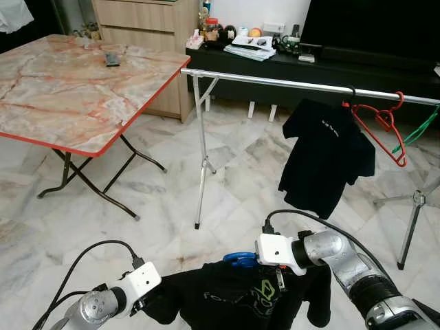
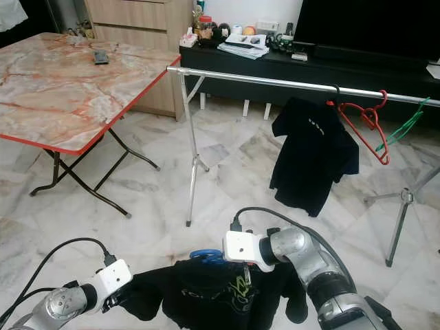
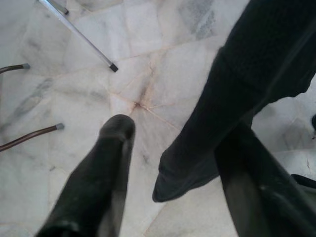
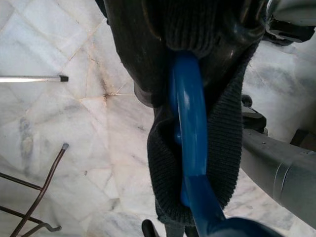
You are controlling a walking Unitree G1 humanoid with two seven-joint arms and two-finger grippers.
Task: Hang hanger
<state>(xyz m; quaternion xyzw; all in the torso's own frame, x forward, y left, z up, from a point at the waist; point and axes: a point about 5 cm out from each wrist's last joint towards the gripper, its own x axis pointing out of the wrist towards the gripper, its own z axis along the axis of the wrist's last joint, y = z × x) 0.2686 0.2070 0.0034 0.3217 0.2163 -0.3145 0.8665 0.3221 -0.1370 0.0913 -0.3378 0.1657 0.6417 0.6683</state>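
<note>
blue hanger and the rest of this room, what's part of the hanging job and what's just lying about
Job:
blue hanger
black shirt on it
right gripper at the shirt's collar
left gripper by its sleeve
clothes rail

Lying about:
marble table
hung black T-shirt
red hanger
green hanger

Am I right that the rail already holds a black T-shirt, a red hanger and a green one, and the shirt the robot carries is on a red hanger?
Not quite: the hanger in the carried shirt is blue, as the right wrist view shows plainly. The rest stands: the rail holds a black T-shirt, a red hanger and a green hanger.
</note>
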